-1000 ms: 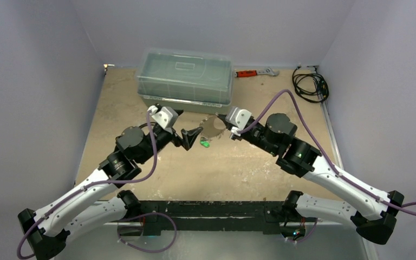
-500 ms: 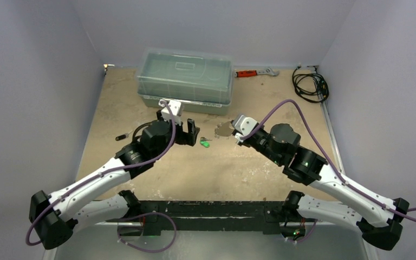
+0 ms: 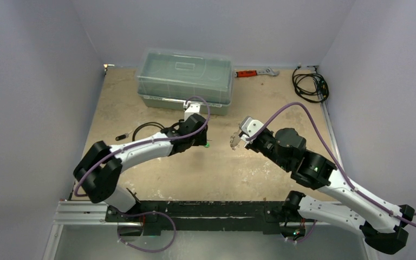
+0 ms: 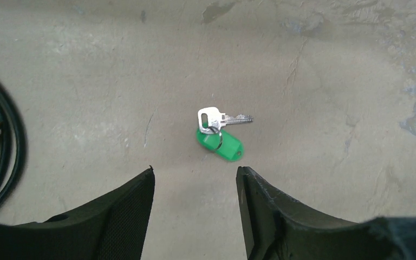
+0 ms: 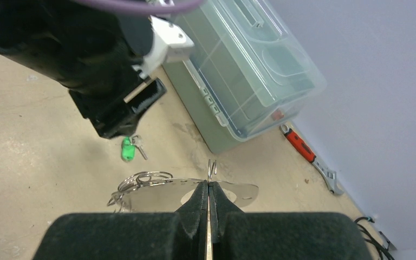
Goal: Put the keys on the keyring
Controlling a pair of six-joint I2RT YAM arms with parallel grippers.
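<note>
Keyring (image 5: 162, 187) pinched in right claw (image 5: 208, 187), left claw (image 4: 195, 174) spread above keys (image 4: 219, 133)

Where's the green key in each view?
Top external: green key near centre, at the tip of the left tool.
Left wrist: centre of frame, just beyond the open fingers.
Right wrist: left of centre, just below the left tool.
Shared landmark: the left tool, next to the key in all three.

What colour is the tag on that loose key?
Bright green tag, silver key; clearest in left wrist view.
</note>
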